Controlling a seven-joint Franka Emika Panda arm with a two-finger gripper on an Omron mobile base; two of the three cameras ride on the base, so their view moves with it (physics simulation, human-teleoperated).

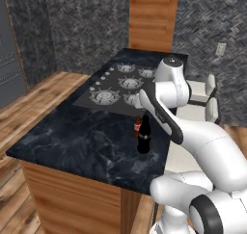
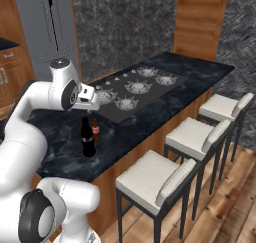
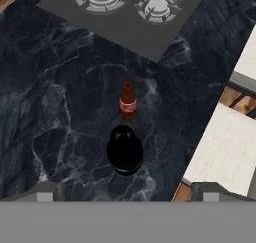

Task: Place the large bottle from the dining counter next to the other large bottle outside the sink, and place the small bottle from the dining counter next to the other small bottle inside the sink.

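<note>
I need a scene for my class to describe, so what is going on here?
A white robot arm hangs its open gripper above a dark marble counter, holding nothing. Below it stand a large black bottle and a small brown bottle with a red label, upright and close together, near a black stovetop. Neither is picked up yet.

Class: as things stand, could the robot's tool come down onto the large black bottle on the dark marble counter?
Probably yes: the open tool sits above the large black bottle, nothing between.
</note>
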